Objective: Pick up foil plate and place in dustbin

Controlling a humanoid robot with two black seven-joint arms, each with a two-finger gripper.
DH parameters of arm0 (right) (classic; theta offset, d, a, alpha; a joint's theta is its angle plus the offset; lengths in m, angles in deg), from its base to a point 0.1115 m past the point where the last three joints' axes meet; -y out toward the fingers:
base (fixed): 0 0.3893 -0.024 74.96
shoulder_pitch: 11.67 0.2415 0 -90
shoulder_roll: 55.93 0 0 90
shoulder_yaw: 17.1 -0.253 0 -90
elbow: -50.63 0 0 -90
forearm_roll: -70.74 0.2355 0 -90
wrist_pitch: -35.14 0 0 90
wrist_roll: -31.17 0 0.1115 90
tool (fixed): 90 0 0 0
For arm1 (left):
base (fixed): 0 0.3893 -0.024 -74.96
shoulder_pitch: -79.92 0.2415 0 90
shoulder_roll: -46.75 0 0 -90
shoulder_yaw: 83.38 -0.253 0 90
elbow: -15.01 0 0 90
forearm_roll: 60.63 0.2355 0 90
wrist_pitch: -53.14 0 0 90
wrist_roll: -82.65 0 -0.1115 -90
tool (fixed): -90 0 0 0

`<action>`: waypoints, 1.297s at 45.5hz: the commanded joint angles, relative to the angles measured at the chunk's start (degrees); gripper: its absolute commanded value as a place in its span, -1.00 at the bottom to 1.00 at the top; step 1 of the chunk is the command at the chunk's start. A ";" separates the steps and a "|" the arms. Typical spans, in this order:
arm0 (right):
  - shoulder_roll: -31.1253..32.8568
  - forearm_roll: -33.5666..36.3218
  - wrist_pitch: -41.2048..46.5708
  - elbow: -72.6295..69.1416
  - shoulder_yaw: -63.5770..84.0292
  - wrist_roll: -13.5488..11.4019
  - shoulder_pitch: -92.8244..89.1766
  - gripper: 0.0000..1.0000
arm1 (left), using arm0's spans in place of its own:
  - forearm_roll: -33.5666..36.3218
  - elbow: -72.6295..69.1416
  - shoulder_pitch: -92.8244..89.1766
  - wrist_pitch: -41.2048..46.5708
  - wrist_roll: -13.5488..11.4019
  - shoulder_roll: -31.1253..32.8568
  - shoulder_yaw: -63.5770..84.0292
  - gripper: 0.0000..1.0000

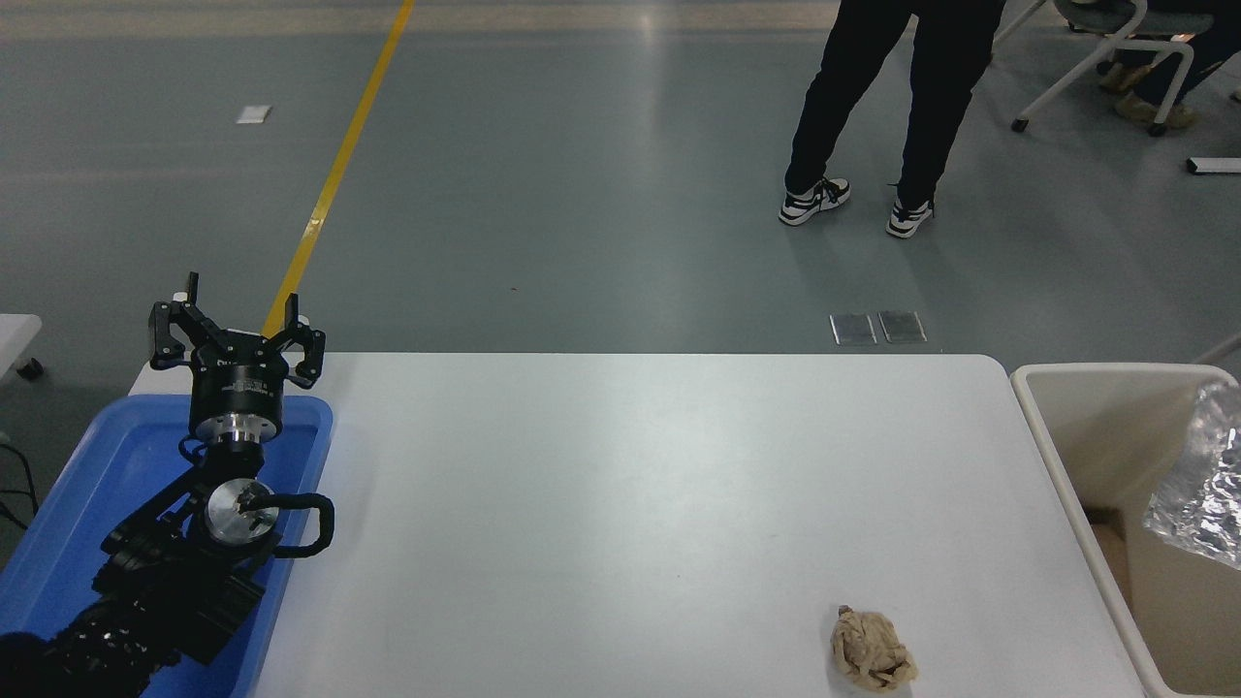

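Foil plate (1202,485) inside dustbin (1052,427) at table's right edge

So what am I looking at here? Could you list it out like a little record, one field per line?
table: white table, mostly bare
foil plate: shiny crinkled foil plate inside the dustbin at the right edge, partly cut off by the picture
dustbin: cream dustbin beside the table's right end
paper wad: tan paper wad lying near the table's front right
blue tray: blue tray at the left
left gripper: left gripper open, empty, parked over the blue tray
right arm: not in view
person: legs of a person standing on the floor beyond the table
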 commanded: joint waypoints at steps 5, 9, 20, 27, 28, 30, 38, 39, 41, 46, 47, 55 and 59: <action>-3.35 1.41 -3.57 1.30 -2.86 -1.15 -4.28 0.35 | 0.01 0.00 0.00 0.00 0.00 0.01 0.00 0.98; -2.74 1.41 -3.57 1.30 -2.77 -1.07 -3.84 0.69 | 0.01 0.00 0.00 0.00 0.00 0.01 0.00 0.98; 0.51 -2.18 -2.61 -3.08 3.63 -1.07 4.32 1.00 | 0.09 0.00 0.00 -0.09 0.09 0.01 0.00 0.98; 9.03 -6.14 -2.43 -23.37 14.88 -1.07 23.55 1.00 | 0.09 0.00 0.00 -0.09 0.09 0.01 0.00 0.98; 9.56 -6.06 -2.43 -26.27 16.64 -1.07 26.80 1.00 | 0.09 0.00 0.00 -0.09 0.09 0.01 0.00 0.98; 10.18 -5.97 -2.25 -31.64 20.68 -1.15 33.13 1.00 | 0.09 0.00 0.00 -0.09 0.09 0.01 0.00 0.98; 9.30 -5.35 8.80 -47.29 29.57 -1.24 55.29 1.00 | 0.09 0.00 0.00 -0.09 0.09 0.01 0.00 0.98; 9.30 -5.35 11.26 -48.61 29.58 -1.24 57.75 1.00 | 0.09 0.00 0.00 -0.09 0.09 0.01 0.00 0.98; 8.87 -5.18 16.09 -50.73 29.58 -1.24 62.06 1.00 | 0.09 0.00 0.00 -0.09 0.09 0.01 0.00 0.98; 5.79 -1.67 25.86 -56.00 29.58 -1.15 71.65 1.00 | 0.09 0.00 0.00 -0.09 0.09 0.01 0.00 0.98; 5.18 -0.36 27.61 -56.62 29.58 -1.15 73.14 1.00 | 0.09 0.00 0.00 -0.09 0.09 0.01 0.00 0.98; -2.82 15.90 38.62 -58.47 29.58 -1.15 79.83 1.00 | 0.01 0.00 0.00 0.00 0.09 0.01 0.00 0.98; -6.42 19.95 38.62 -61.10 29.66 -1.15 83.26 1.00 | 0.01 0.00 0.00 0.00 0.09 -0.08 0.00 0.98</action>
